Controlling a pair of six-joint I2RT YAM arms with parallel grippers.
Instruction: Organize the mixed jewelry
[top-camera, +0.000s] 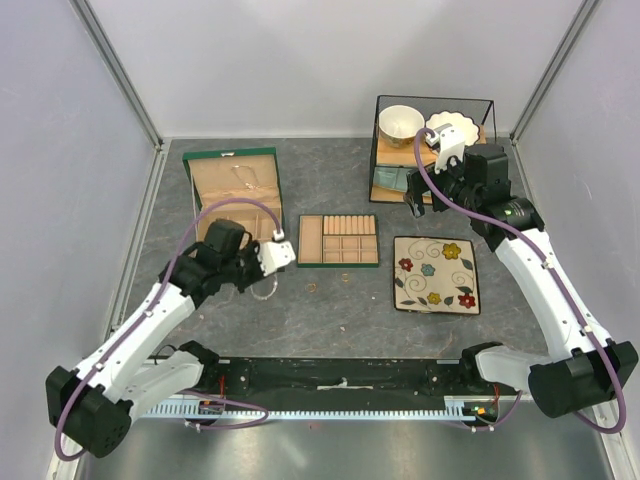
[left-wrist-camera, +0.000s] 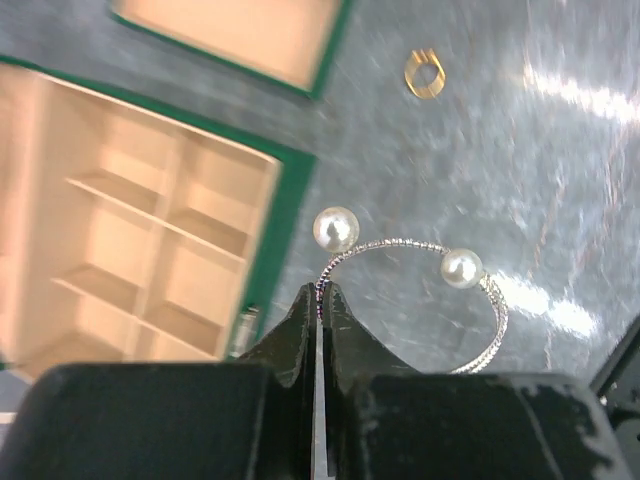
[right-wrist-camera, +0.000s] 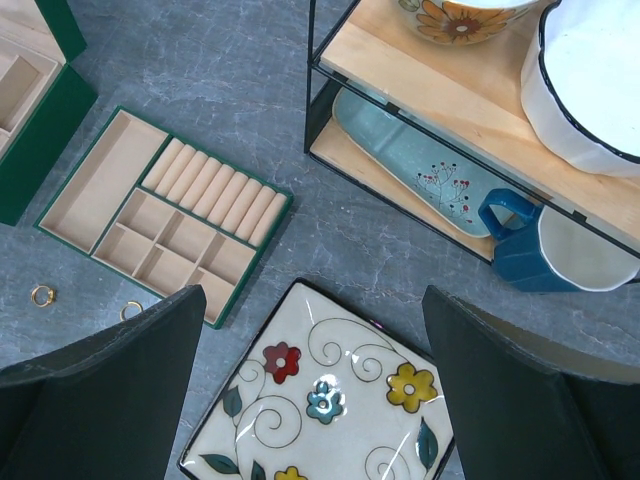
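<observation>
My left gripper (left-wrist-camera: 322, 292) is shut on a thin silver wire bangle (left-wrist-camera: 400, 242) with two pearls, pinching the wire near one pearl, well above the grey table. In the top view this gripper (top-camera: 268, 275) is just past the front right corner of the green jewelry box (top-camera: 232, 195). A fine chain (top-camera: 243, 180) lies inside the box. Two small gold rings (top-camera: 311, 287) (top-camera: 346, 277) lie on the table in front of the tan compartment tray (top-camera: 338, 240). One ring also shows in the left wrist view (left-wrist-camera: 424, 75). My right gripper (right-wrist-camera: 320, 400) is open and empty, high above the table, just behind the flowered plate (right-wrist-camera: 330, 340).
A black wire shelf (top-camera: 432, 150) at the back right holds bowls, a blue dish and a blue mug (right-wrist-camera: 530, 250). The flowered plate (top-camera: 435, 275) lies right of the tray. The box's green edge (left-wrist-camera: 283, 200) is close on my left gripper's left. Walls enclose the table.
</observation>
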